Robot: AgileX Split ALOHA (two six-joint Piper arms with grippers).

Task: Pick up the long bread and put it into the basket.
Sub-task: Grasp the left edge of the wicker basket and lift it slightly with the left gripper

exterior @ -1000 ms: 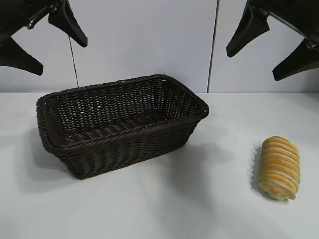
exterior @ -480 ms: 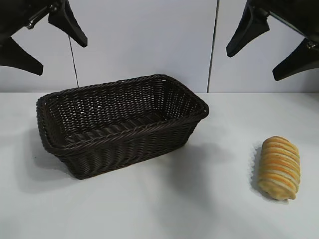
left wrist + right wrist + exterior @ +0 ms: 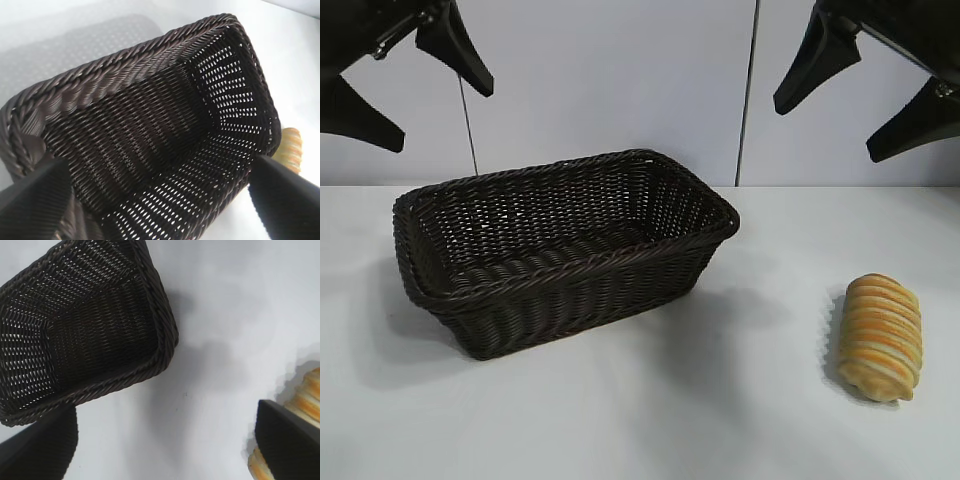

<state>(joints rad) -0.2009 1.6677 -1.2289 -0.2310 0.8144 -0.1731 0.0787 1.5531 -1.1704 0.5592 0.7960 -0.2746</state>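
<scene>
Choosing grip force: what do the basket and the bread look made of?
The basket: dark brown woven wicker or plastic rattan, slightly glossy, with open weave and a braided rim. The long bread: golden ridged crust with orange-brown stripes, matte; real or a foam replica, cannot tell.

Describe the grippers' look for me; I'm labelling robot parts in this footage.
Both the left gripper and right gripper are matte black, each with two broad, flat fingers tapering to blunt tips. A small silvery metal fitting shows near the left one's base. No markings or cables are visible.

One basket (image 3: 565,250) — one long bread (image 3: 881,336) — two arms
</scene>
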